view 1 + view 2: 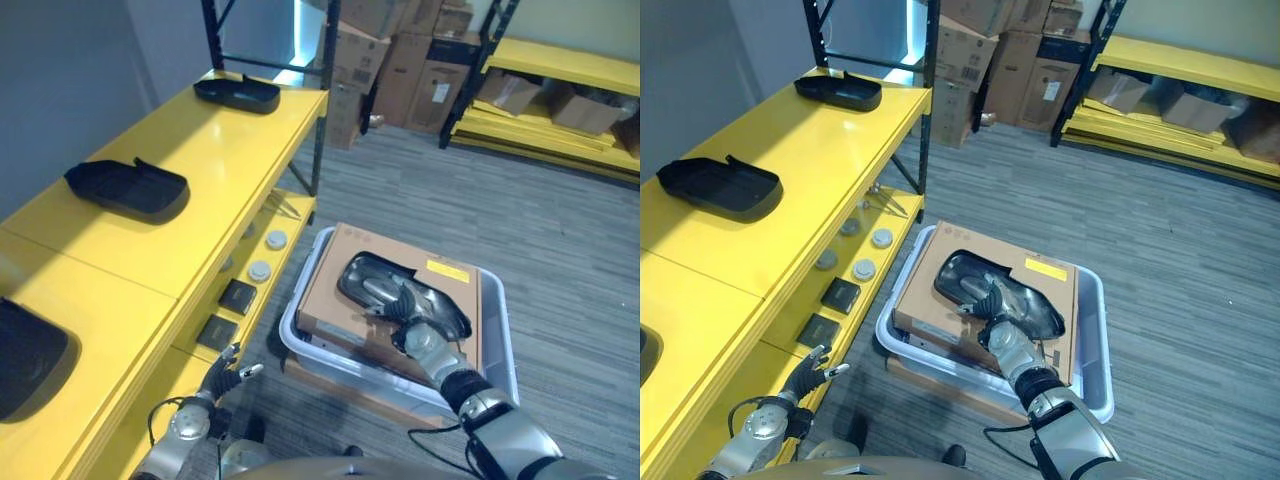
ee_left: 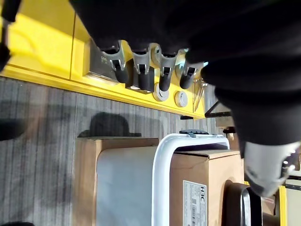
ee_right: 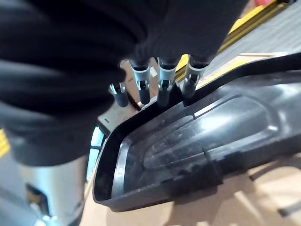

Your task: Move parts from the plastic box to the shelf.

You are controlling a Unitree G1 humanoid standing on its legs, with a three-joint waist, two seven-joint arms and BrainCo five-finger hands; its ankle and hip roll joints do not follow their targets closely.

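Observation:
A glossy black moulded part (image 1: 366,277) (image 3: 197,136) lies on a brown cardboard box (image 1: 335,300) on top of the white plastic box (image 1: 504,340). My right hand (image 1: 415,325) hovers over the middle of that part. Its fingers (image 3: 162,89) are straight and stop short of the part's far rim; the thumb stays apart. My left hand (image 1: 222,378) hangs open, low beside the front of the yellow shelf (image 1: 230,150), its fingers (image 2: 141,70) straight and holding nothing. Three similar black parts (image 1: 128,187) (image 1: 238,93) (image 1: 25,365) lie on the shelf top.
The lower shelf level carries small round pieces (image 1: 260,270) and flat black pads (image 1: 238,296). Stacked cardboard boxes (image 1: 400,60) stand at the back, with another yellow rack (image 1: 560,70) at the back right. Grey carpet surrounds the box.

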